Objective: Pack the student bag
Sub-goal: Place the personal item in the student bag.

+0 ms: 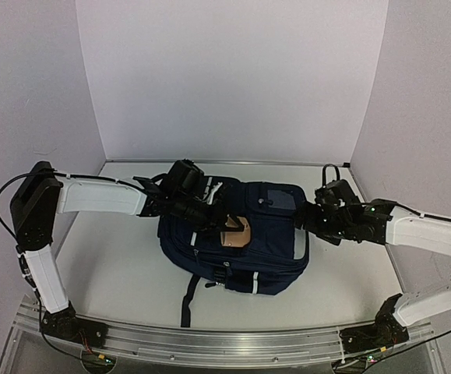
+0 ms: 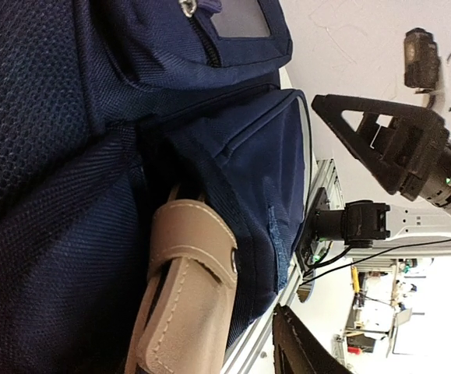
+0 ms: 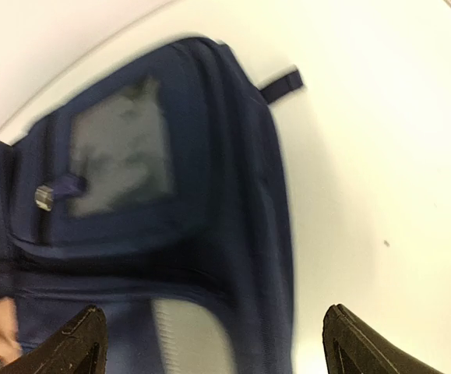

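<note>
The student bag (image 1: 268, 241), navy blue with a grey front patch (image 3: 120, 160), lies flat in the middle of the table. A tan leather pouch (image 2: 186, 296) sticks half out of its open pocket, also seen from above as the tan pouch (image 1: 237, 232). My left gripper (image 1: 213, 218) hovers at that pocket. One dark finger (image 2: 303, 347) stands apart from the pouch with a gap between them, and the other finger is hidden. My right gripper (image 3: 225, 351) hangs open and empty over the bag's right edge, in a blurred view.
A dark strap (image 1: 188, 300) trails from the bag toward the near edge, where an aluminium rail (image 1: 225, 343) carries both arm bases. White walls close the table on three sides. Bare tabletop (image 1: 108, 265) lies left of the bag.
</note>
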Controlling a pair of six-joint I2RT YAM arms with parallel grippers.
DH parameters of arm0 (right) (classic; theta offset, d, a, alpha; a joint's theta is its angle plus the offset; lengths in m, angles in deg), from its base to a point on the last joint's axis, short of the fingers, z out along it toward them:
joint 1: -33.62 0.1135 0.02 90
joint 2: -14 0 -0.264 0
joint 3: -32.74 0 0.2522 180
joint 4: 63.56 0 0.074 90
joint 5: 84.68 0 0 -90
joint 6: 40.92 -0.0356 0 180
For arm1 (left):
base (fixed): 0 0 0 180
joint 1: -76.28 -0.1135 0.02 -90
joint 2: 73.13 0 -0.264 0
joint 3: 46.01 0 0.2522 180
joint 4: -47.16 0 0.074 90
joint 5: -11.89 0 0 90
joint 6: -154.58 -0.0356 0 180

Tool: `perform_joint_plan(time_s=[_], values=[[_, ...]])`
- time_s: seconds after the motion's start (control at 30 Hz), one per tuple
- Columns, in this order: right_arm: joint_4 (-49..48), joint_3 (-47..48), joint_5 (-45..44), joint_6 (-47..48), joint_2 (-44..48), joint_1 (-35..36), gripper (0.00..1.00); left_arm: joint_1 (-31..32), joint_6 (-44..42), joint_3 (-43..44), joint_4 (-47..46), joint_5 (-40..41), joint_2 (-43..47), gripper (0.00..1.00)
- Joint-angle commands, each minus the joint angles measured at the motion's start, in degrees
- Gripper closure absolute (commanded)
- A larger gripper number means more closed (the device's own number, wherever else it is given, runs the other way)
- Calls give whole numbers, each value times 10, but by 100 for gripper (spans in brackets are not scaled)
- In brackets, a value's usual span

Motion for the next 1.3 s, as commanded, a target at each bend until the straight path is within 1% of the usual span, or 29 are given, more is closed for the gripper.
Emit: perform_joint_plan(time_s=[0.0,0.1,0.27,0.47,0.67,0.73,0.8,0.93,1.03,1.13,1.17,1.27], values=[[14,-28,71,12,37,-13,9,-3,-35,8,86,89,26,44],[13,-39,89,16,46,-13,16,-3,-40,11,104,93,34,34],[8,-54,105,15,50,-13,32,-3,-43,11,133,111,46,30],[-13,-61,123,17,37,-13,48,-3,-45,8,154,127,60,30],[-42,-63,143,20,20,-13,66,-3,-51,10,181,161,81,29],[-49,-63,147,20,13,-13,70,-3,-53,11,190,171,86,29],[-55,-64,148,21,7,-13,74,-3,-51,8,184,165,88,30],[-63,-65,153,22,-1,-13,81,-3,-40,0,163,133,82,46],[-68,-66,152,23,-3,-13,85,-3,-37,-2,146,121,71,64],[-72,-66,152,25,-4,-12,87,-3,-38,4,130,110,54,77],[-74,-66,165,26,-4,-13,87,-3,-41,10,128,108,47,80],[-78,-64,175,27,-4,-13,88,-3,-50,37,128,97,13,87]])
